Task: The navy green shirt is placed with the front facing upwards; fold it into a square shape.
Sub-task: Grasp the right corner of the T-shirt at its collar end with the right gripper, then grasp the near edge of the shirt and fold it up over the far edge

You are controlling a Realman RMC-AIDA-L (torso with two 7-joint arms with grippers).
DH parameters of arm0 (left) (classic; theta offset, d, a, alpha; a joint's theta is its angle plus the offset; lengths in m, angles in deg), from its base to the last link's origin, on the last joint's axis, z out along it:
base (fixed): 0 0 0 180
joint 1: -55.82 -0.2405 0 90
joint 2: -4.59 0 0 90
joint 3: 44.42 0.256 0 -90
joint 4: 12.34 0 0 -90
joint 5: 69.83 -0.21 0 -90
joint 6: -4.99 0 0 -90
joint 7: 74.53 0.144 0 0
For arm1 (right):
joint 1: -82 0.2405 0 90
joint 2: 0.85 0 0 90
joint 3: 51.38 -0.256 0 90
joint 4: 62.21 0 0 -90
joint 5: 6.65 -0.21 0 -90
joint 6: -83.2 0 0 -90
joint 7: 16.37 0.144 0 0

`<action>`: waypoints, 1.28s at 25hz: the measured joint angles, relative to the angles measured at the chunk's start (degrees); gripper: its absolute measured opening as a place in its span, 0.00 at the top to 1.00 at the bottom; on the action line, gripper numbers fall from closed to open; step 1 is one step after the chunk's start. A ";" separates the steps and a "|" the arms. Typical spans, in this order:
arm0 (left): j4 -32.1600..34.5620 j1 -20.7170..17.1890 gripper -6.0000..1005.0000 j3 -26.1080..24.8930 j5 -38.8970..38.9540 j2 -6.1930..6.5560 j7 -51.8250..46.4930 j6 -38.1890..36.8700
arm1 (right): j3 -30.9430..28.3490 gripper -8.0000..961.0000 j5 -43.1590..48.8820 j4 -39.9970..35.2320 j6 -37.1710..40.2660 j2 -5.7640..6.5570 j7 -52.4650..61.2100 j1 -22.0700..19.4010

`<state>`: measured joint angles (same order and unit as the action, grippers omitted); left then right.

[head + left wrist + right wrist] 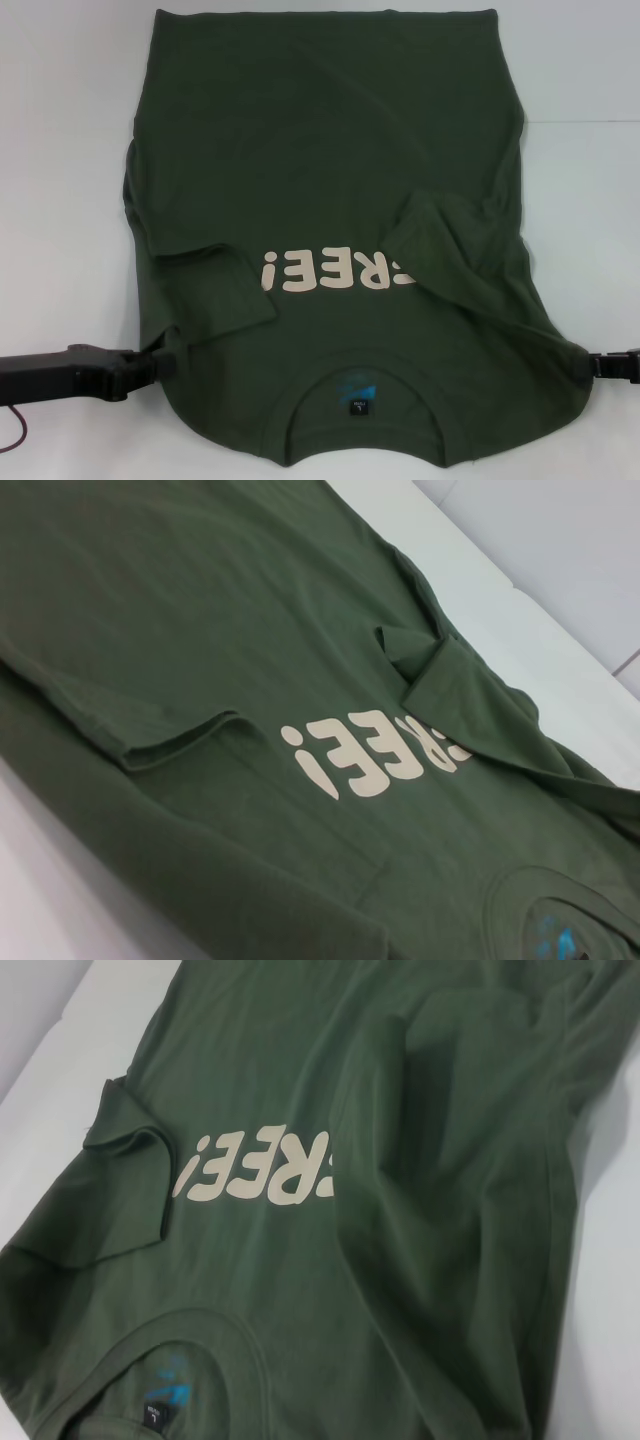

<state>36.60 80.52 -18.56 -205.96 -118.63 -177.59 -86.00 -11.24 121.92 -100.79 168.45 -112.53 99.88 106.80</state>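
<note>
Face-up, navy green shirt [330, 150] sleeves folded over "FREE!" print [335, 271] — left gripper closed on the shirt edge, right closing on the opposite edge.

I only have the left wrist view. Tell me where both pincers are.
Observer: The left pincer is at the left shoulder edge of the shirt, on the near side.
Operator: Now the other one.
Observer: The right pincer is at the opposite shoulder edge, about level with the left.
Operator: Report the hem.
Observer: The hem lies straight along the far side, not folded over.
</note>
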 joint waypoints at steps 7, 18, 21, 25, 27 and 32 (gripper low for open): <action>-0.12 -0.10 0.93 -0.19 1.28 0.17 -0.38 -0.42 | -0.18 0.88 -0.04 0.01 -0.01 -0.79 -0.91 -0.55; 0.27 -1.37 0.93 -0.41 3.14 0.17 -1.69 -1.78 | -5.78 0.94 -0.36 0.61 2.49 -1.51 -6.00 -2.82; 0.28 -1.88 0.93 -1.91 3.19 0.08 -1.69 -2.15 | -7.62 0.94 -0.36 0.62 3.94 -1.81 -8.05 -3.51; 0.09 -2.53 0.93 -4.59 3.25 0.16 -1.66 -3.32 | -9.78 0.94 -0.37 0.62 5.28 -2.14 -10.10 -4.81; 0.00 -2.88 0.92 -5.76 3.25 0.27 -1.55 -4.05 | -11.11 0.94 -0.34 0.62 6.09 -2.32 -11.29 -5.43; 0.15 -4.31 0.93 -7.33 3.43 0.27 -1.19 -5.39 | -13.19 0.94 -0.33 0.67 6.82 -2.64 -13.45 -7.25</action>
<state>36.74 76.21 -25.89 -202.53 -118.36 -178.77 -91.39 -24.42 121.60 -100.13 175.26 -115.16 86.43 99.55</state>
